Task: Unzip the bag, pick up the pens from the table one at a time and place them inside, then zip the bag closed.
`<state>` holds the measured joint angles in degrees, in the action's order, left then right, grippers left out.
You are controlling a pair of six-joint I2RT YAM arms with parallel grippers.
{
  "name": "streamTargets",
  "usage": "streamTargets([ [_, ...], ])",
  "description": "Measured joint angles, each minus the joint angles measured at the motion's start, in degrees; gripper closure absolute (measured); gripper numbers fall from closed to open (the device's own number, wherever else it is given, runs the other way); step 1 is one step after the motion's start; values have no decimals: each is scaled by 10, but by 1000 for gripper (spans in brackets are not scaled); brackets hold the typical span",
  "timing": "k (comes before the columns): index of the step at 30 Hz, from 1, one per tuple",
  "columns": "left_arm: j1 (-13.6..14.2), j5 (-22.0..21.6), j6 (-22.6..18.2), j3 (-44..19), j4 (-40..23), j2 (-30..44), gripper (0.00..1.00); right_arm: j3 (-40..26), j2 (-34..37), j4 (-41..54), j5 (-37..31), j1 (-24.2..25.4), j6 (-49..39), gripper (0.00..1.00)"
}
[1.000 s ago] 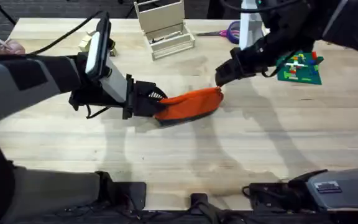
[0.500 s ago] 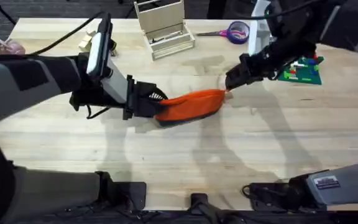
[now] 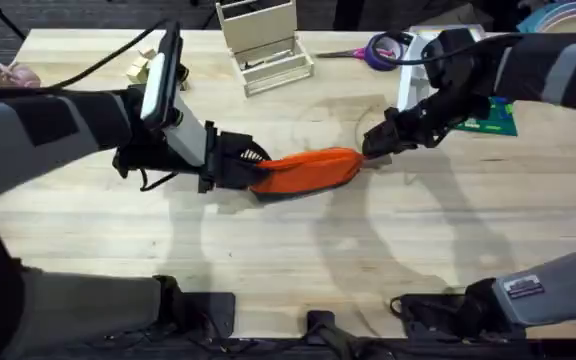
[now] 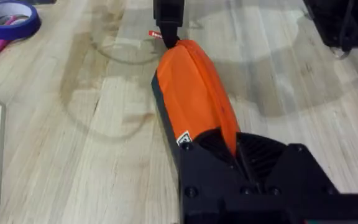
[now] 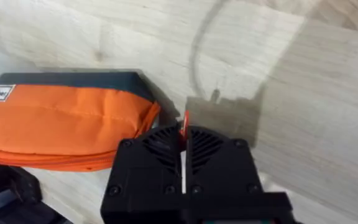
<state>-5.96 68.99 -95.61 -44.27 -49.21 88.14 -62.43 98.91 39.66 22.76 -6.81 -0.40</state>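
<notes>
From above, the orange bag [image 3: 308, 172] lies near the middle of the table [image 3: 298, 255]. The left gripper [image 3: 246, 168] comes in from the left and is clamped on the bag's left end. The right gripper [image 3: 376, 145] comes in from the upper right and touches the bag's right tip. Near the top edge sit a wooden rack [image 3: 264, 45], purple scissors [image 3: 373, 50] and a green block toy [image 3: 488, 115].

In the left wrist view, the bag [image 4: 194, 93] stretches up the middle of the frame, with its near end squeezed between the black fingers [image 4: 216, 146]. The other gripper [image 4: 168, 28] pinches a small red tab at the far tip.

In the right wrist view, the bag [image 5: 67, 127] lies at the left. The black fingers [image 5: 160, 146] are pressed together on a thin red pull tab [image 5: 184, 124] at the bag's end.
</notes>
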Motion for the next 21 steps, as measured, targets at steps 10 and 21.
streamTargets([
  [10, 0, 0, 0, 0, 0, 0, 956, 0, -1, -3, 0, 1, 0, 952],
  [21, -3, -9, 0, 0, -1, 0, 956, -15, -44, 9, -50, 17, -3, 4],
])
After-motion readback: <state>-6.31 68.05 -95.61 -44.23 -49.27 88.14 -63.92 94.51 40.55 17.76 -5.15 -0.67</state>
